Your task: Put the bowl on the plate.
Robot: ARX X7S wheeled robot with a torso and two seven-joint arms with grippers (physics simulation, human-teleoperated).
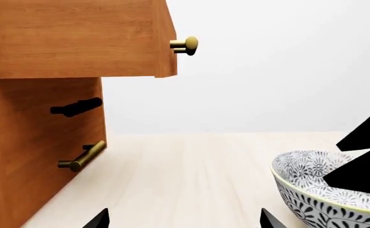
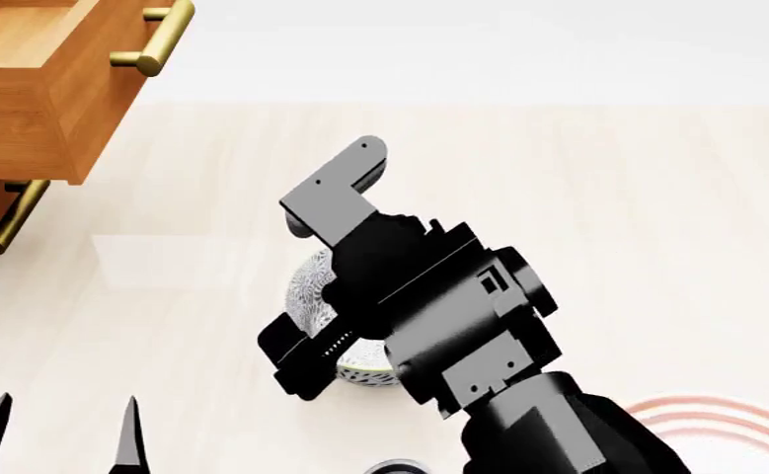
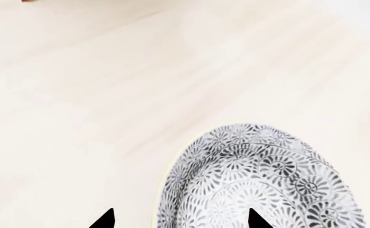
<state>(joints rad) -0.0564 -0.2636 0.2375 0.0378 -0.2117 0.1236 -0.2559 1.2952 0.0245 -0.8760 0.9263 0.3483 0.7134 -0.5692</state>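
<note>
In the head view the right arm (image 2: 423,316) covers most of the bowl (image 2: 313,286), leaving only a sliver of its patterned wall at the arm's left edge. The bowl stands on the pale wooden worktop (image 2: 621,217), well apart from the plate (image 2: 700,415), of which only a few red rings show at the lower right corner, the rest cut off. The right wrist view looks down into the bowl (image 3: 260,180): the right gripper (image 3: 179,219) has its fingers spread, one tip over the bowl's inside, the other outside its rim (whether either touches the rim cannot be told). The left gripper (image 2: 61,434) shows only two dark tips set apart, grasping nothing. The left wrist view has the bowl (image 1: 324,190) partly behind the black arm, and a wooden cabinet (image 1: 39,142) with an open drawer (image 1: 77,38) and brass handles (image 1: 83,156).
</note>
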